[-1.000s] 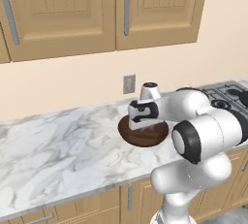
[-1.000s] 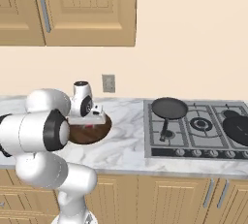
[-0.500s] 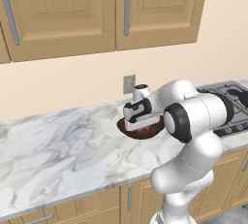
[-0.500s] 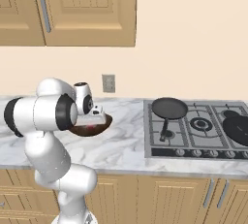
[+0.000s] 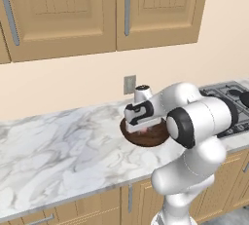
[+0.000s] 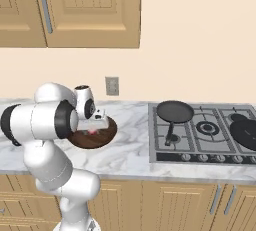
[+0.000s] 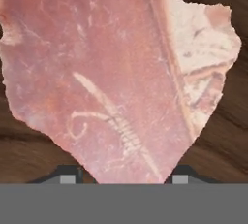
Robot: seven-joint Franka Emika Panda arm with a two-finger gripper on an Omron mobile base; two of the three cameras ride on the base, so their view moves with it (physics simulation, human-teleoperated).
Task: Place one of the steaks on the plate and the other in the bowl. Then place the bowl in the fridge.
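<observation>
The dark brown wooden bowl (image 5: pixel 151 137) (image 6: pixel 102 136) sits on the marble counter below the wall outlet. My gripper (image 5: pixel 140 121) (image 6: pixel 94 125) (image 7: pixel 124 177) is lowered into the bowl's middle. A pinkish-red steak (image 7: pixel 106 72) (image 6: pixel 93 131) with pale marbling lies flat against the bowl's wood (image 7: pixel 227 136). Its narrow end sits between my two fingertips (image 7: pixel 68 175), which stand open, clear of its edges. The second steak, the plate and the fridge are out of view.
To the right is a gas hob (image 6: pixel 200 132) with a black long-handled frying pan (image 6: pixel 175 111) and a second dark pan (image 6: pixel 245 131). Wooden wall cabinets (image 5: pixel 73 9) hang above the counter. Marble counter (image 5: pixel 58 146) stretches left of the bowl.
The hand was already down at the bowl, with the steak there, and has barely moved since.
</observation>
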